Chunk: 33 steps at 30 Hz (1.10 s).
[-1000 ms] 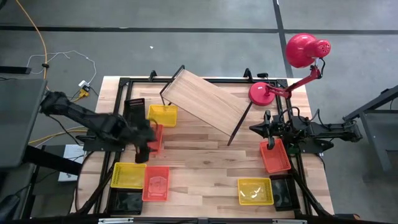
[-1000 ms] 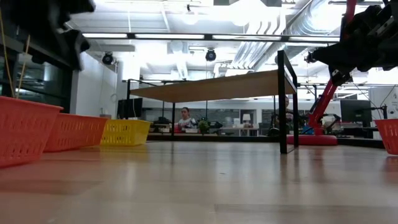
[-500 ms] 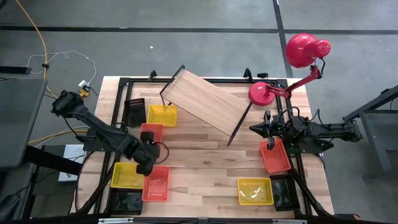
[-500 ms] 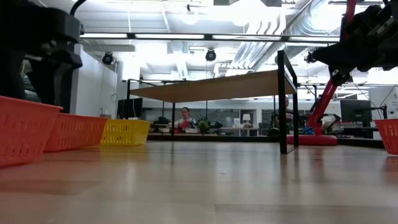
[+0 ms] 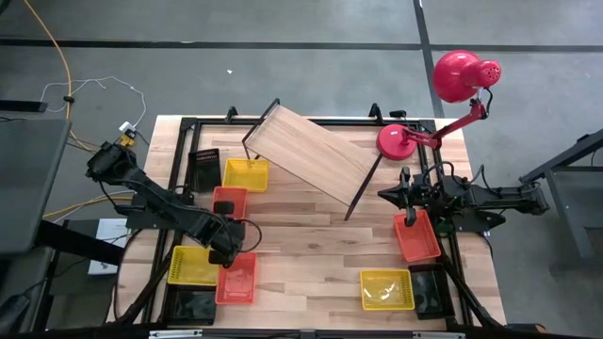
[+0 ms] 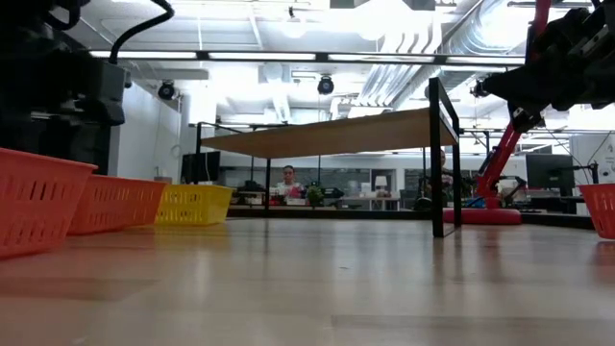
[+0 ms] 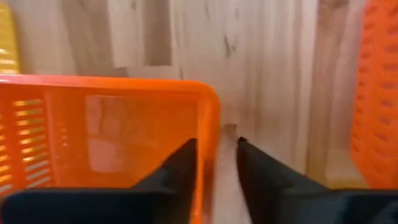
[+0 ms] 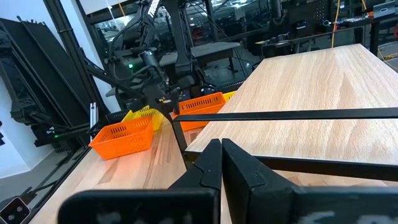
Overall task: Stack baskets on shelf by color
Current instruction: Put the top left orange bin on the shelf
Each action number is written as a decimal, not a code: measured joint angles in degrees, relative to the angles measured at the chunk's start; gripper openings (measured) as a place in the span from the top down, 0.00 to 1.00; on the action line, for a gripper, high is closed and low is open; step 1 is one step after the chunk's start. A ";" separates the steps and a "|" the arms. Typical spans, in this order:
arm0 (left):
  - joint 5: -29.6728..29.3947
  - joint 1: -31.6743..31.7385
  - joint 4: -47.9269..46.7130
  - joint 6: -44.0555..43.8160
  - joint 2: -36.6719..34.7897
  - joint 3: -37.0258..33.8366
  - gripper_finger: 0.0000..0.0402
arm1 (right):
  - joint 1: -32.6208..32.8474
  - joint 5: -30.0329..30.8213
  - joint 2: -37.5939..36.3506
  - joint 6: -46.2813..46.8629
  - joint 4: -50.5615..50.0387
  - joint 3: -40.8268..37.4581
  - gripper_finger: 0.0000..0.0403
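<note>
Fingers of our left gripper (image 7: pixel 214 163), wide apart earlier, now straddle the rim of the orange-red lattice plastic basket (image 7: pixel 106 134); our right gripper (image 8: pixel 221 163) stays clenched, empty.

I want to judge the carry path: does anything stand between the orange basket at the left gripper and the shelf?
The left gripper straddles the orange basket wall. A yellow basket lies toward the shelf.

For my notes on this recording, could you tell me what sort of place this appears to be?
Probably a robotics lab in an open office or workshop: exposed ceiling ducts, a person at a desk beyond the table, and equipment racks behind the wooden work table.
</note>
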 joint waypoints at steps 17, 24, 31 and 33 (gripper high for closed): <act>5.76 -0.99 -10.12 6.40 -9.02 14.45 1.00 | -0.01 0.00 0.00 0.00 0.01 0.00 1.00; -2.51 -1.84 -10.00 17.77 -10.65 25.14 1.00 | 0.00 0.00 -0.02 -0.02 0.02 0.00 1.00; -12.51 5.91 -8.85 37.58 -10.58 28.44 1.00 | 0.00 0.02 -0.02 0.00 0.02 0.00 1.00; -13.51 10.67 -8.73 41.92 -10.58 28.44 1.00 | -0.02 0.00 -0.02 0.00 0.02 0.00 1.00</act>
